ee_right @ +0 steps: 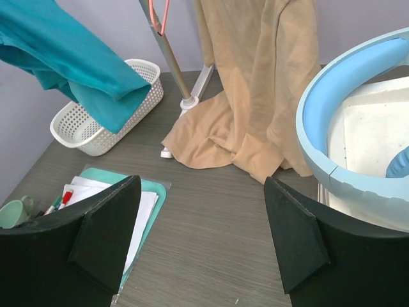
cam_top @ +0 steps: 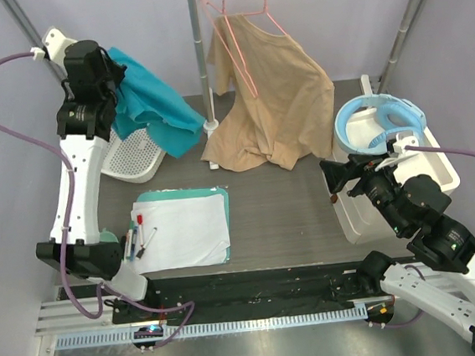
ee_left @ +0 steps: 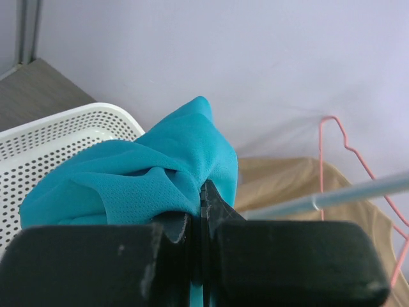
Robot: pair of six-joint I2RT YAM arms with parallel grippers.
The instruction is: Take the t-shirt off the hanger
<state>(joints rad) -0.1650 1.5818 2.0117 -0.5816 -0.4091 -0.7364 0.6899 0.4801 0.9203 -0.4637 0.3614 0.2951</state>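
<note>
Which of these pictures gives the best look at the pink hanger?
The top view: the pink hanger shows nearly whole, lying against the tan shirt. The left wrist view catches only one side of it; the right wrist view shows just a sliver at the top edge.

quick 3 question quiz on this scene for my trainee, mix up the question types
1. True or false: the left jaws are shut on the teal shirt.
2. Which shirt hangs at the rack with the pink hanger? A) tan shirt B) teal shirt C) white shirt
3. Fill in: the right jaws stand ___, holding nothing.
Key: 1 true; 2 A; 3 open.
</note>
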